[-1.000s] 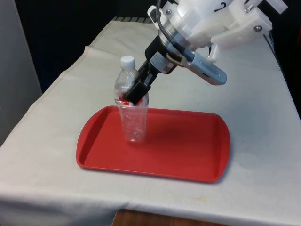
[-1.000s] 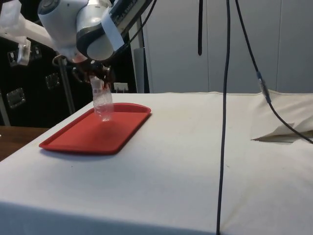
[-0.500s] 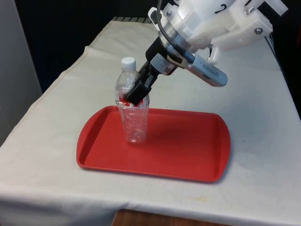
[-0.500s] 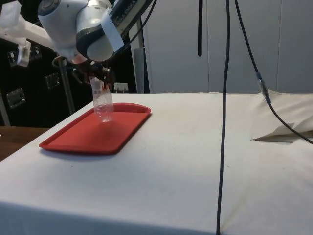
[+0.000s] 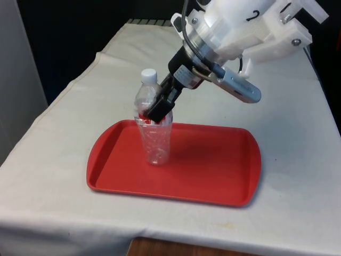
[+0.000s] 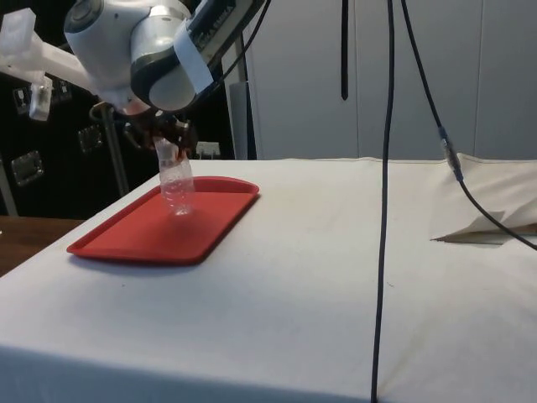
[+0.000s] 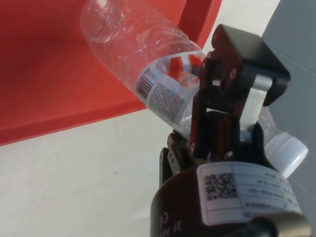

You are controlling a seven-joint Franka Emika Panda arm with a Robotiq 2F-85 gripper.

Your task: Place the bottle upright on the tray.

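Black gripper (image 5: 154,111) clamped on the upper body of a clear plastic bottle (image 5: 152,133), its base on a red tray (image 5: 213,170), leaning slightly. Best straighten it fully before releasing, so it stands steady

A table (image 5: 298,160) under a white cloth carries a red tray (image 5: 213,170), which lies flat near the table's near edge in the front view, about midway between left and right. In the side view the tray (image 6: 151,235) sits at the left, with a fold of cloth (image 6: 482,231) at the right.
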